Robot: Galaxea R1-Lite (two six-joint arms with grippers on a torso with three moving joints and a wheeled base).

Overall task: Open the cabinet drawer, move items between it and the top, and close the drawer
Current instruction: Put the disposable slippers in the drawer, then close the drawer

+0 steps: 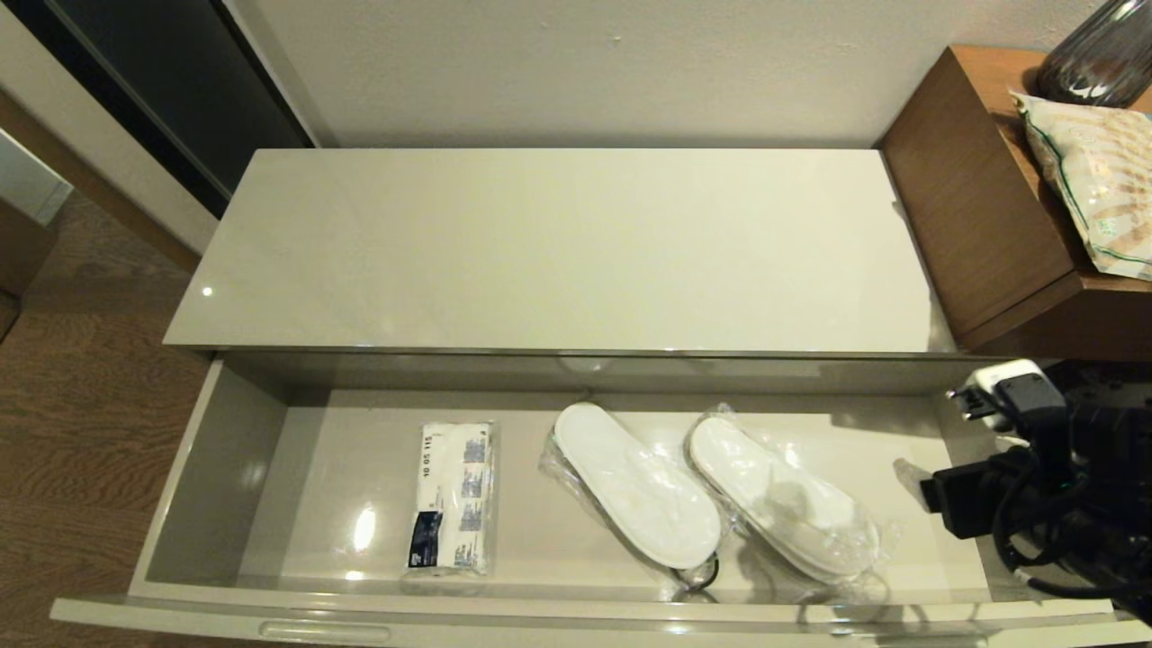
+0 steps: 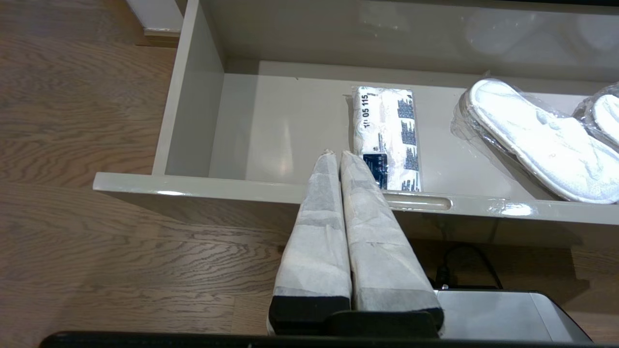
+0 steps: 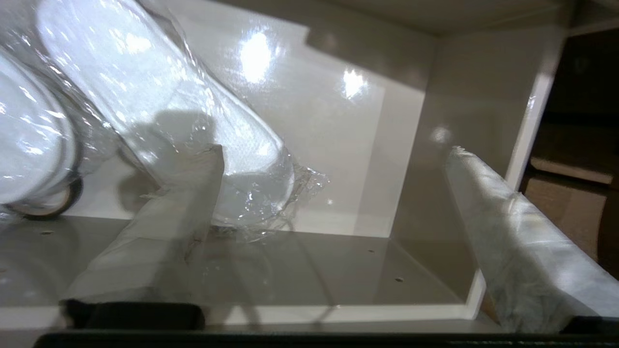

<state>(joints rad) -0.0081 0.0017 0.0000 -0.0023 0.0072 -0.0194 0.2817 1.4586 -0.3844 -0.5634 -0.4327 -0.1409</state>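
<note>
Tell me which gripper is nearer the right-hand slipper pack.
Right. The right gripper hangs open at the drawer's right end beside that slipper pack; the left gripper, shut, sits outside the drawer front near the printed packet.

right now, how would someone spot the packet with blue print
Look into the open cabinet drawer below the glossy top. Left of the two bagged slipper packs lies the flat white packet, the only thing bearing blue print and black numbers.

Right gripper (image 3: 333,193) wide open and empty, left gripper (image 2: 338,162) parked, fingers pressed together
</note>
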